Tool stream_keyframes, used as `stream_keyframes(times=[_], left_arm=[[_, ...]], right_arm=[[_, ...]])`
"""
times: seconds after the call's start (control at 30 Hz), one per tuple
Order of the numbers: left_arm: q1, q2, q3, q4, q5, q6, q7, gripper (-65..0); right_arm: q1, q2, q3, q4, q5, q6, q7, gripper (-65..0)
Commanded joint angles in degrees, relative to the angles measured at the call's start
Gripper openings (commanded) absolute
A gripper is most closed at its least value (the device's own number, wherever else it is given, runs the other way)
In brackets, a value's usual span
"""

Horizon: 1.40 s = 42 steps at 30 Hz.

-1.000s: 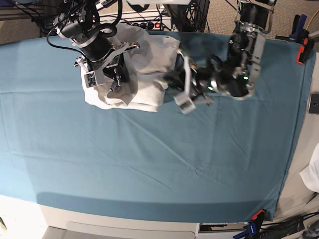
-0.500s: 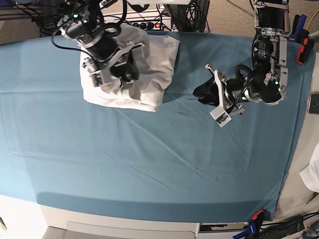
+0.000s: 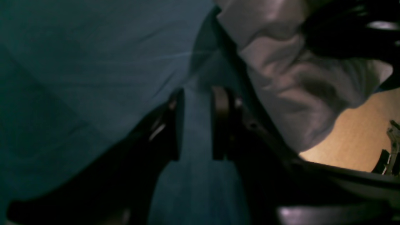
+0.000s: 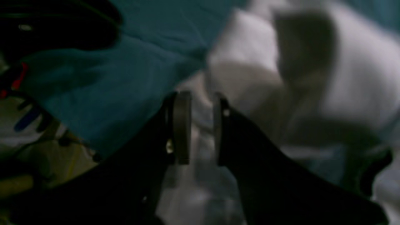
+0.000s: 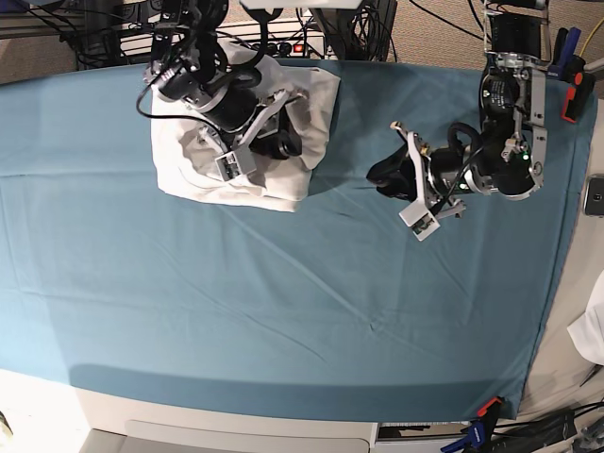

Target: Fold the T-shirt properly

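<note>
Teal cloth (image 5: pixel 283 311) covers the whole table, with the T-shirt (image 5: pixel 189 170) bunched in a folded heap at 11 o'clock near the far edge. Right gripper (image 4: pixel 197 125) hovers over it, jaws parted and empty; a careless dip could snag and undo the folds. Left gripper (image 3: pixel 197 125) (parted too, empty) sits at 2 o'clock. Wide free room lies toward 6 o'clock
</note>
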<state>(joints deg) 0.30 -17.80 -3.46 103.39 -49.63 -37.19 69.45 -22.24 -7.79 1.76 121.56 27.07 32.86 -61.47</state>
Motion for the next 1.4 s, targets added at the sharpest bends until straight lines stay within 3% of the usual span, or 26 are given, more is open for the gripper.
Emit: stream_keyframes(times=[0.0,0.13,0.23,0.37,0.57,0.67,0.8,1.0,1.3,1.37], left_arm=[[-0.7,-0.5,-0.2,1.0,-1.4,-0.4,-0.9,-48.8],[-0.7,-0.5,-0.2,1.0,-1.4,-0.4,-0.9,-48.8],[-0.2,-0.5,-0.2,1.0,-1.4,-0.4,-0.9,-48.8],[1.5,-0.5,-0.2,1.0,-2.6,0.2,-0.8,-48.9],[2.9,-0.8,-0.2,1.0,-12.9,-1.9,2.6,-58.3],[2.9,-0.7,0.0,1.5,-16.1,-1.9,3.0,-64.4],[2.9,1.0,0.5,3.4,-18.7,-1.9,2.8,-65.0],[2.9,6.6,10.6,4.2,-17.0,-1.9,2.2,-65.0],[2.9,13.1,28.6,4.3,-5.0,-1.1,-0.5,-65.0],[2.9,14.1,31.2,4.3,-2.3,0.7,-1.4,-65.0]], right_arm=[[0.3,-0.3,-0.2,2.4,3.2,1.3,1.3,-51.8],[0.2,-0.3,-0.2,7.4,8.6,3.9,-0.4,-51.8],[-0.7,-0.3,0.3,13.4,7.9,6.3,-1.3,-51.8],[-2.5,0.2,7.0,13.4,7.3,6.2,0.5,-51.9],[-2.1,2.7,24.4,13.4,6.5,1.4,1.5,-54.0],[-1.7,3.9,32.7,13.4,6.6,-2.2,1.6,-65.0],[-1.7,5.0,39.3,13.4,6.5,-4.3,1.9,-65.0],[-1.7,5.7,40.2,13.4,5.5,-4.5,3.4,-65.0],[1.5,8.4,40.2,1.2,5.9,-4.9,4.1,-65.0],[2.9,8.8,40.2,-2.1,6.2,-4.8,4.0,-65.0]])
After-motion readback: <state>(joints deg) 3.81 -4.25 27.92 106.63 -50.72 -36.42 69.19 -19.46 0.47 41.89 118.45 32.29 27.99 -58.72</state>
